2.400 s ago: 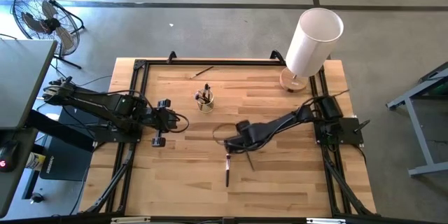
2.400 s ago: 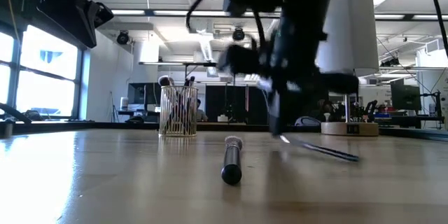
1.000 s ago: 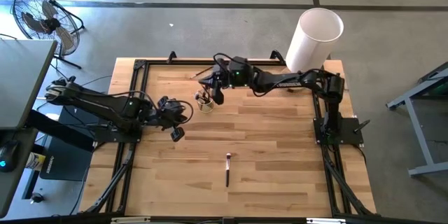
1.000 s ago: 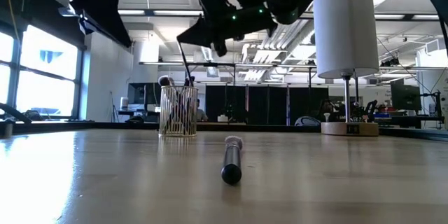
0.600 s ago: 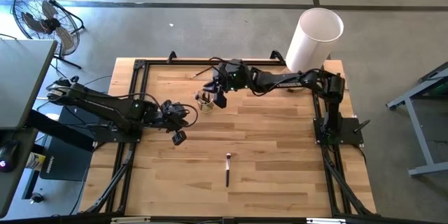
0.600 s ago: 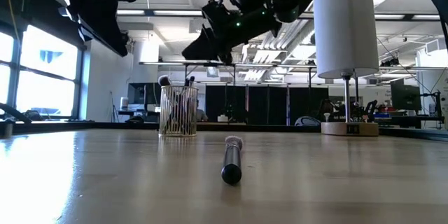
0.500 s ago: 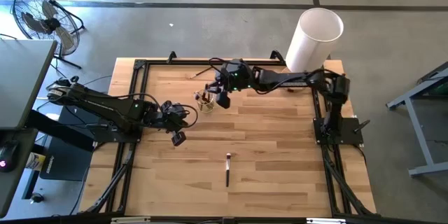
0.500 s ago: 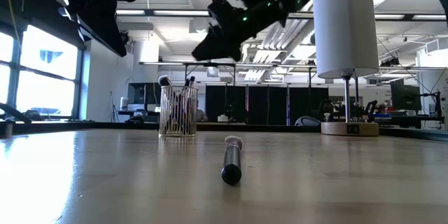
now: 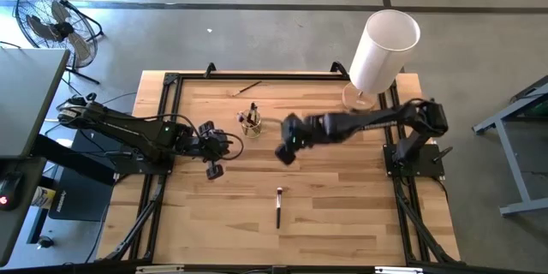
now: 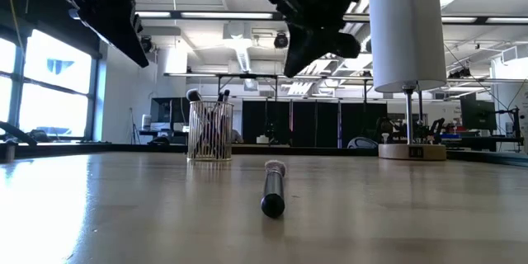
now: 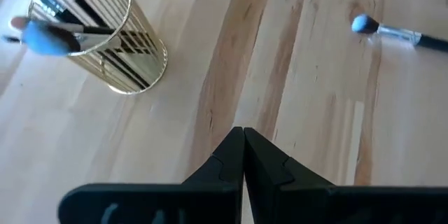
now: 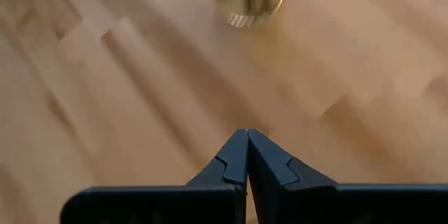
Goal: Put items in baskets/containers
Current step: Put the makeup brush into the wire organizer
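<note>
On top of the wooden plank surface (image 9: 334, 197), w/ its dark metal frame along the edges, stands one small clear yellowish cup (image 9: 251, 123) near the far-middle part; it has several brushes inside, exact no. I cannot count. Two more brushes are outside the cup: one dark brush (image 9: 278, 207) lies flat in the middle-front area, well apart from the cup, and one thin stick (image 9: 247, 88) lies near the far edge. One big white cylinder (image 9: 383, 49) stands on a round base at the far right corner. Right tool (image 9: 286, 152) hangs above the surface, just right of the cup and not touching it; in the right wrist view its two fingers (image 12: 234, 155) are pressed together w/ nothing between. Left tool (image 9: 214, 167) is raised at the left side, near the cup; its fingers (image 11: 236, 150) are also together and empty, and the left wrist view shows the cup (image 11: 98, 31) and the lying brush (image 11: 395, 33). Around the surface is grey concrete floor, w/ one fan (image 9: 50, 24) at far left. Low view shows a big hall behind w/ windows at left, ceiling lights and desks w/ equipment.
</note>
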`<state>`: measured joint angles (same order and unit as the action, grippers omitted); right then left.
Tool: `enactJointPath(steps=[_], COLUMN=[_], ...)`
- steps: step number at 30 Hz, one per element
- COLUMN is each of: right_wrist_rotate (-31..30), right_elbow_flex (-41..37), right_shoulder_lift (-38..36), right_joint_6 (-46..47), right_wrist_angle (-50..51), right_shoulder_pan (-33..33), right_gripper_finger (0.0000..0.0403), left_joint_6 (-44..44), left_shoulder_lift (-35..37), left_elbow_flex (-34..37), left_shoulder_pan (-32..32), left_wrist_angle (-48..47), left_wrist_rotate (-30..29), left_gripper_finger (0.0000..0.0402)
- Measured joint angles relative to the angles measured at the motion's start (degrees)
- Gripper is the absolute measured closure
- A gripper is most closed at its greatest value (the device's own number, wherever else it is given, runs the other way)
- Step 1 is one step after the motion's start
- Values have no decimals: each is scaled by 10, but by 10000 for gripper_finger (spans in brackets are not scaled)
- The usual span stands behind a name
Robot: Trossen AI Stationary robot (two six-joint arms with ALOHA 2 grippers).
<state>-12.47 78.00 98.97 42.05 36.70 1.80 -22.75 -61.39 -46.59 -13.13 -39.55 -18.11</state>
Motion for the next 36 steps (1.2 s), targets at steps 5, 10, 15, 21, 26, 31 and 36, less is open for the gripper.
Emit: enactJointPath(steps=[5,10,15,21,26,31,36], right_wrist_rotate=[-5,16,27,42,67,86,96], right_elbow_flex=[0,0,14,72,93,93,93], right_shoulder_lift=[37,76,107,152,186,195,195], right_joint_6=[195,329,404,420,453,503,520], right_wrist_angle=[12,-1,-20,12,29,25,20], right_shoulder_pan=[68,115,146,152,141,135,134], right_gripper_finger=[401,402,402,402,403,402,381], left_joint_6=[41,65,77,83,90,90,90], left_shoulder_lift=[0,0,0,0,0,0,0], left_elbow_flex=[0,0,0,0,0,0,0], left_shoulder_pan=[0,0,0,0,0,0,0], left_wrist_angle=[0,-4,-16,-24,-33,-56,-74], left_wrist_rotate=[38,69,69,71,71,72,72], left_gripper_finger=[401,401,401,401,401,401,401])
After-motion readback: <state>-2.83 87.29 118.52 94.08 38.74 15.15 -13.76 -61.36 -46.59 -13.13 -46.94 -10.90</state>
